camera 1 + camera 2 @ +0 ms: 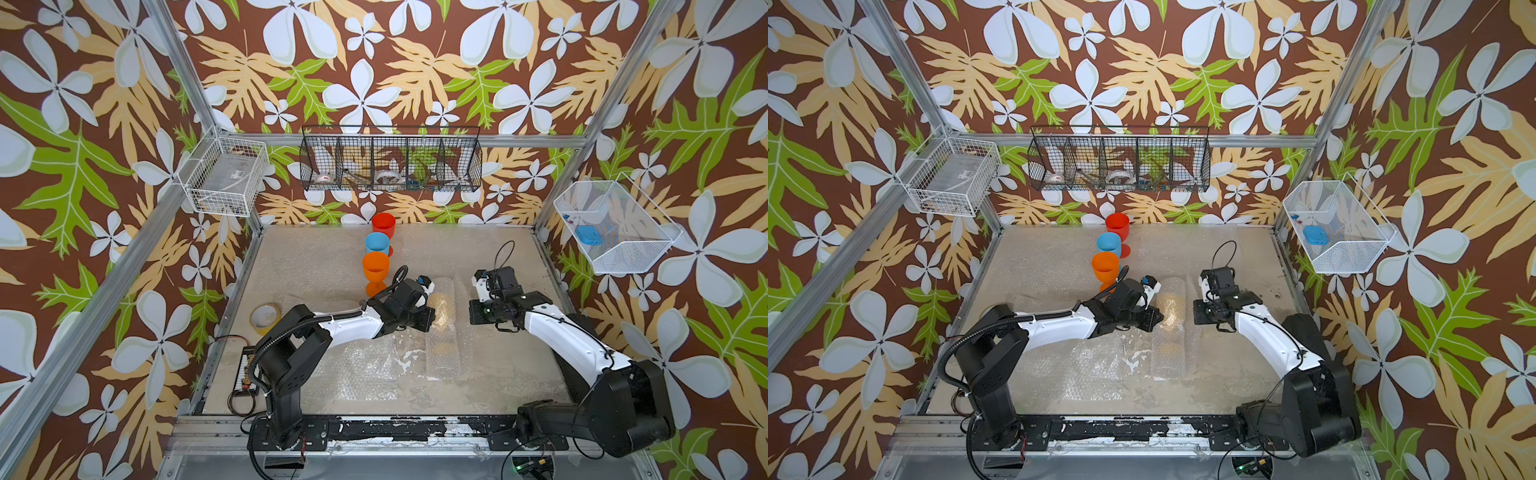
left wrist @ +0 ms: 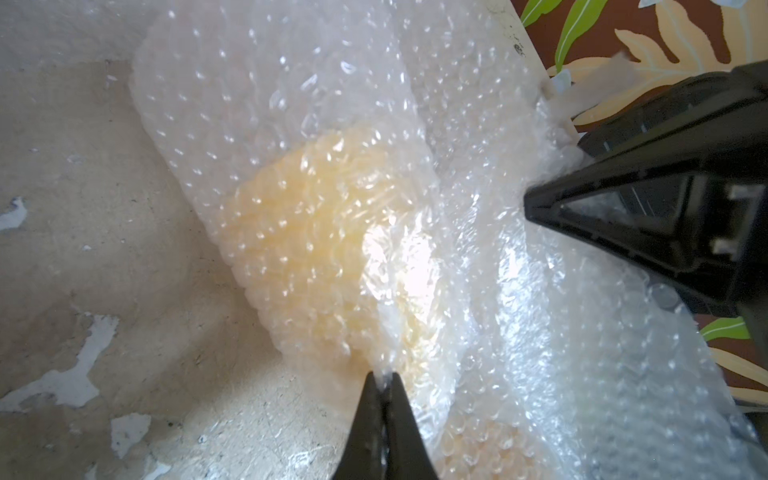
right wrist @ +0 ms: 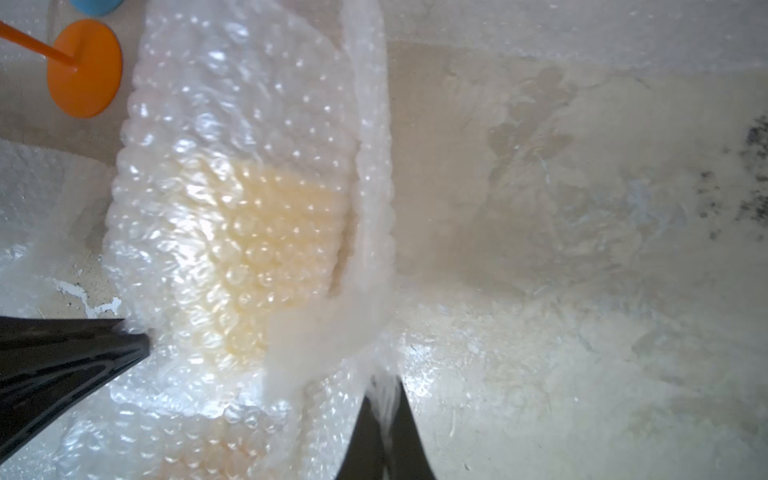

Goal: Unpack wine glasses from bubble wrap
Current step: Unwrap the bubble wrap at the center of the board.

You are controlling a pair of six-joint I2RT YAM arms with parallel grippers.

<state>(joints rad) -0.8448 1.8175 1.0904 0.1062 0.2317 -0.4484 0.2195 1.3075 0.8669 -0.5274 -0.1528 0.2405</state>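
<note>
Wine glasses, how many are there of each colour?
Red glass: 1
Light blue glass: 1
Orange glass: 1
Yellow glass, inside bubble wrap: 1
Total: 4

Glass in bubble wrap, beside standing glasses

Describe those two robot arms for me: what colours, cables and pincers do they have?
Both the left arm and right arm have white shells between chunky black joints. Thin black cables loop along them. Each ends in black tapering fingers.
</note>
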